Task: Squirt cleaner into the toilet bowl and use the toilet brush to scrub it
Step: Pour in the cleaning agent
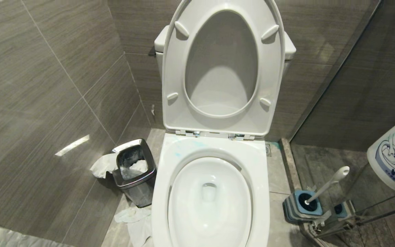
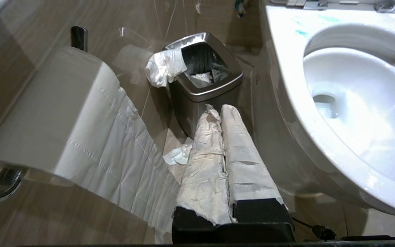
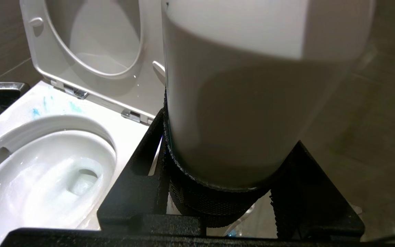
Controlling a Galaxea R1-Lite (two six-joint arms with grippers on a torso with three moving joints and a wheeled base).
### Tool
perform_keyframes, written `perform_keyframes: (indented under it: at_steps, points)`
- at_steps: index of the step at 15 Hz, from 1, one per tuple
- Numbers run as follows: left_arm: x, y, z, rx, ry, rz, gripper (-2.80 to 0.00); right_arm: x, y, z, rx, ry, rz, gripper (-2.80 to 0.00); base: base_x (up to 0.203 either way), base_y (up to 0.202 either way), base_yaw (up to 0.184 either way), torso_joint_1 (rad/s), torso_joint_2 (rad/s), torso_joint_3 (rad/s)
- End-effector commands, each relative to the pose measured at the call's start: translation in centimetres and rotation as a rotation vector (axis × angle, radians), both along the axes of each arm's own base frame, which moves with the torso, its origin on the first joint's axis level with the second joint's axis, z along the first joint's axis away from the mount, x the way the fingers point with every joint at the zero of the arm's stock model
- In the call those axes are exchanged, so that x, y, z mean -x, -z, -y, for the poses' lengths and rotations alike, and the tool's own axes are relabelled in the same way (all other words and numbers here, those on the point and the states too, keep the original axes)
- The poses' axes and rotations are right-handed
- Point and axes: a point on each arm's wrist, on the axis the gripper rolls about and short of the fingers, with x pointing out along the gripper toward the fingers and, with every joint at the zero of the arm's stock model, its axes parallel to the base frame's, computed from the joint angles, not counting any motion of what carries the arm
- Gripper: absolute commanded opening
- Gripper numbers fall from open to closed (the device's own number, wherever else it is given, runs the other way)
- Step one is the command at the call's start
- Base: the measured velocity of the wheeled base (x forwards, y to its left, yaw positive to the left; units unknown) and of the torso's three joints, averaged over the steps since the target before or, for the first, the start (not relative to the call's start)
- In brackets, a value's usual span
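The white toilet bowl [image 1: 190, 206] is open in front of me, with its seat and lid [image 1: 171, 68] raised. Pale blue cleaner smears [image 1: 180, 151] mark the rim behind the basin, also seen in the right wrist view [image 3: 36, 111]. The toilet brush [image 1: 327, 183] stands tilted in its blue-grey holder [image 1: 300, 206] on the floor to the right. My right gripper [image 3: 231, 137] is shut on a white cleaner bottle [image 1: 394, 154] with a blue label, held right of the bowl. My left gripper [image 2: 218, 109] is shut and empty, low beside the bowl's left side.
A steel bin [image 1: 134, 171] with tissue hanging over its edge stands left of the toilet. Crumpled tissue [image 1: 132, 216] lies on the floor. A toilet paper roll [image 2: 63, 113] hangs on the left wall. A glass partition [image 1: 338, 68] closes the right side.
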Motion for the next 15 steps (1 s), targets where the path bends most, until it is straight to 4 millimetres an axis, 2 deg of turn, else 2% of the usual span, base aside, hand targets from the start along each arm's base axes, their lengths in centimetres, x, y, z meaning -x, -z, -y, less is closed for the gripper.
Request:
perform_keyframes:
  at_steps: [1,4,8,10,12,15]
  points:
    - [0.0,0.1,0.0,0.000,0.000,-0.005,-2.80,-0.2,0.0,0.0,0.001,-0.001,-0.006,-2.80,0.000,0.000,0.000,0.011,0.00,0.203]
    - [0.0,0.1,0.0,0.000,0.000,-0.005,-2.80,-0.6,0.2,0.1,0.000,-0.001,-0.020,-2.80,0.000,0.000,0.000,0.000,0.00,0.203]
    - [0.0,0.1,0.0,0.000,0.000,-0.005,-2.80,-3.2,-0.2,0.4,-0.012,0.037,-0.081,-2.80,0.000,0.000,0.000,0.006,0.00,0.097]
    - [0.0,0.1,0.0,0.000,0.000,-0.005,-2.80,-4.6,-0.3,-0.1,-0.017,0.038,-0.104,-2.80,0.000,0.000,0.000,-0.001,0.00,0.013]
    - [0.0,0.1,0.0,0.000,0.000,-0.005,-2.80,-5.7,-0.3,-1.5,-0.024,0.021,-0.129,-2.80,0.000,0.000,0.000,0.000,0.00,0.000]
    - [0.0,0.1,0.0,0.000,0.000,-0.005,-2.80,-7.4,-0.1,-5.3,-0.019,0.002,-0.161,-2.80,0.000,0.000,0.000,0.000,0.00,0.000]
